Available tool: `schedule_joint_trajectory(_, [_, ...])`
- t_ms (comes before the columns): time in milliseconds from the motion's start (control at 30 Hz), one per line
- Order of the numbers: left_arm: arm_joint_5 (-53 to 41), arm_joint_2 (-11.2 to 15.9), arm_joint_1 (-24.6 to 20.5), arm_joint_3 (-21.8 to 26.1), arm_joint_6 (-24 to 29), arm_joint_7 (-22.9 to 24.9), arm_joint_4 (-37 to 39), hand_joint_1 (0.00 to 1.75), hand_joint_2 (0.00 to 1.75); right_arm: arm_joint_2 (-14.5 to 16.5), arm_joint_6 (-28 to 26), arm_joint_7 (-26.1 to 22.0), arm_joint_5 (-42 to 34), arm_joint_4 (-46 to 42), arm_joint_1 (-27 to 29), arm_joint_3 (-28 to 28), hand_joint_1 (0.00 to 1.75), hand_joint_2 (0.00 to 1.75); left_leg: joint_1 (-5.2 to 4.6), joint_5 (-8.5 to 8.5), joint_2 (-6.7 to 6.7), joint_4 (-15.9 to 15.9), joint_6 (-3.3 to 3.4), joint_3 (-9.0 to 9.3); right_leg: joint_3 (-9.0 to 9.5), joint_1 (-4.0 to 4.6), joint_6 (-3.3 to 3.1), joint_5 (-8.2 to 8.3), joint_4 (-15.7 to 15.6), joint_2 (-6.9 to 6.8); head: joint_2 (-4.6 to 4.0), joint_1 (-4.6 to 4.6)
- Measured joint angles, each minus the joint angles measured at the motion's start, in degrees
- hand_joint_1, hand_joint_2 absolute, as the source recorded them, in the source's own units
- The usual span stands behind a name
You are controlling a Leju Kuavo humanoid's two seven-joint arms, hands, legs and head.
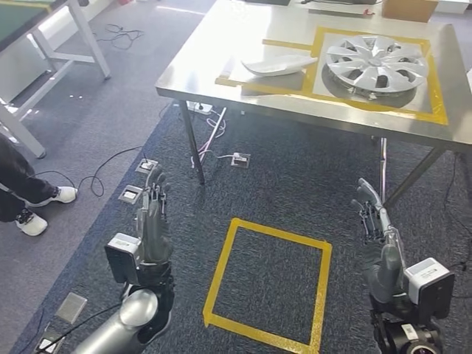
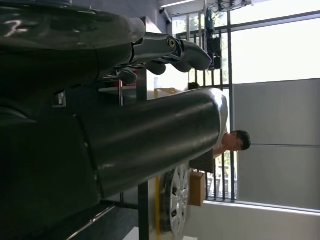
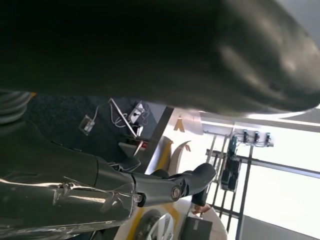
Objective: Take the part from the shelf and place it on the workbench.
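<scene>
Silver wheel cover (image 1: 377, 63) already lies flat on the workbench (image 1: 195, 77), ahead and to my right, nearer my right hand (image 1: 377, 230) than my left hand (image 1: 153, 221); both hold nothing, fingers loosely apart. Left wrist view shows the cover beyond straight fingers (image 2: 181, 50). Right wrist view likewise

Both arms rise from the frame's bottom corners; the left hand (image 1: 153, 221) and right hand (image 1: 376, 228) hold nothing, fingers extended and apart.
</scene>
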Motion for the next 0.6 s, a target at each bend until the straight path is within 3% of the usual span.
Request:
schedule_joint_trajectory(400, [0.39, 0.0, -0.05, 0.0, -0.01, 0.07, -0.02, 0.0, 0.0, 0.02, -0.56, -0.27, 0.56, -0.09, 0.1, -0.11, 0.0, 0.0, 0.26, 0.69, 0.01, -0.76, -0.97, 0.12, -0.22, 0.33, -0.61, 0.19, 0.09, -0.04, 0.0, -0.23])
schedule_joint_trajectory(500, [0.45, 0.04, -0.17, 0.0, 0.0, -0.01, -0.12, 0.0, 0.0, 0.02, -0.85, -0.24, 1.49, -0.31, 0.16, -0.1, 0.0, 0.0, 0.35, 0.98, -0.13, -1.73, -0.31, 0.52, 0.07, 0.16, -0.11, 0.43, -0.62, -0.32, 0.0, -0.38])
schedule_joint_trajectory(567, [0.45, -0.02, -0.42, 0.0, 0.0, -0.13, -0.24, 0.0, 0.0, 0.02, -1.03, -0.09, 2.02, -0.55, 0.1, -0.11, 0.0, 0.0, 0.85, 1.67, -0.37, -3.42, 0.1, 1.45, -0.71, 0.16, 0.29, -0.97, 1.19, -0.28, 0.0, -0.31])
schedule_joint_trajectory(600, [0.44, -0.09, -0.52, 0.0, 0.0, -0.15, -0.26, 0.0, 0.0, 0.02, -1.09, 0.05, 2.17, -0.6, 0.1, -0.12, 0.0, 0.0, 1.13, 1.92, -0.52, -3.94, 0.12, 1.78, -2.07, 0.05, 0.48, -2.59, 4.15, -0.2, 0.0, -0.14])
